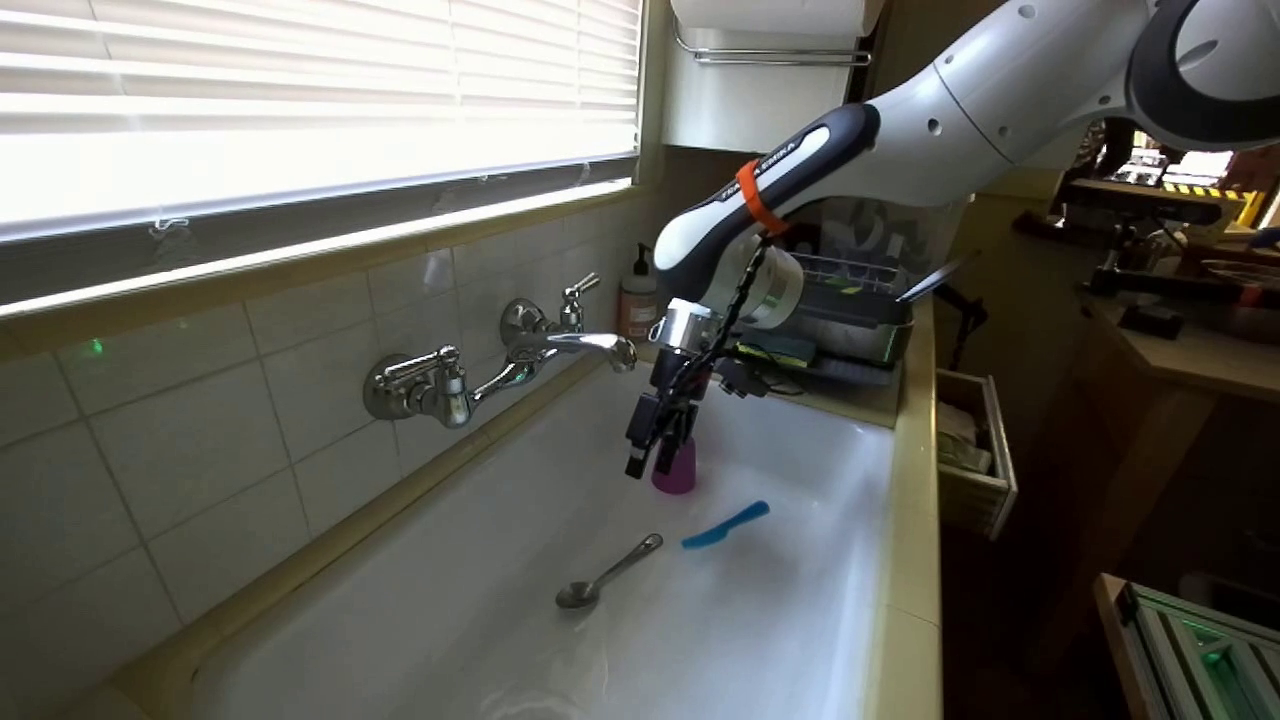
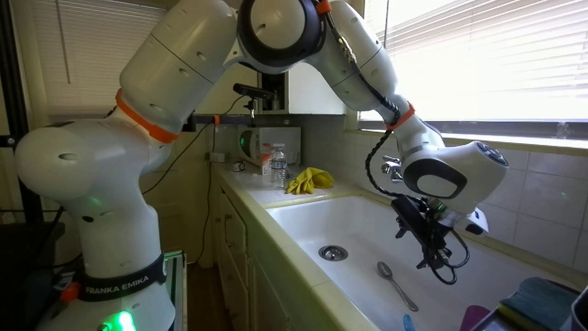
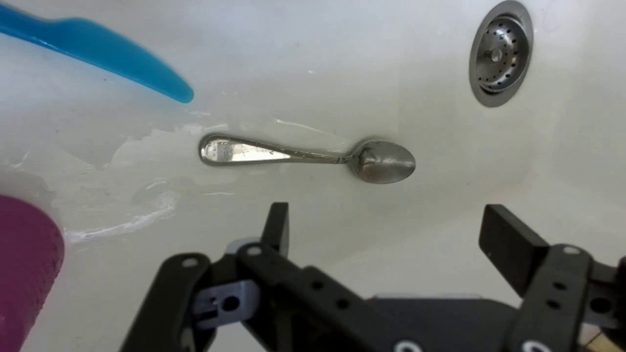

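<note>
My gripper [image 1: 650, 468] is open and empty above the white sink [image 1: 470, 610]. In the wrist view its two fingers [image 3: 386, 208] stand wide apart. A metal spoon [image 3: 313, 155] lies on the sink bottom, just beyond the fingertips in that view; it shows in both exterior views [image 1: 600, 582] [image 2: 396, 284]. A blue plastic knife [image 3: 107, 51] lies near the spoon's handle end, also seen in both exterior views [image 1: 725, 527] [image 2: 408, 322]. A magenta cup [image 3: 27, 264] is at the wrist view's left edge; in an exterior view the cup [image 1: 677, 475] is partly hidden behind the gripper.
A drain strainer [image 2: 333, 253] is in the sink bottom. A wall faucet [image 1: 590, 343] reaches over the sink near the arm. A soap bottle [image 1: 638, 305], sponge [image 1: 775, 348] and dish rack [image 1: 850, 310] stand at one end. Yellow gloves [image 2: 312, 180] and a water bottle [image 2: 279, 168] are on the counter.
</note>
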Robot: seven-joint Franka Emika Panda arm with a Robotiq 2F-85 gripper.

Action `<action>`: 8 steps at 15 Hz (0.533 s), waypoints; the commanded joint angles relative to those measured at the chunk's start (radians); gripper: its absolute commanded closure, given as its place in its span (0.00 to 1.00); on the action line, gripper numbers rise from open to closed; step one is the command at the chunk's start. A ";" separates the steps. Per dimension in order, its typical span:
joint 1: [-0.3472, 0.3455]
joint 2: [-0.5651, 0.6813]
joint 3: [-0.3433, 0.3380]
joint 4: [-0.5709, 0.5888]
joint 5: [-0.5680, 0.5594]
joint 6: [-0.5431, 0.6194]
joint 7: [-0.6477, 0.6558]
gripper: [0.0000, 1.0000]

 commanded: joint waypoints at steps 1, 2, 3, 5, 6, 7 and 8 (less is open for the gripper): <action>0.018 0.070 -0.005 0.049 -0.036 -0.037 0.031 0.00; 0.022 0.086 -0.004 0.055 -0.039 -0.032 0.036 0.00; 0.024 0.101 -0.003 0.062 -0.042 -0.034 0.039 0.00; 0.025 0.131 -0.001 0.075 -0.041 -0.015 0.042 0.00; 0.018 0.146 0.006 0.085 -0.034 -0.015 0.033 0.25; 0.013 0.161 0.011 0.097 -0.030 -0.014 0.025 0.26; 0.008 0.178 0.017 0.111 -0.028 -0.018 0.014 0.34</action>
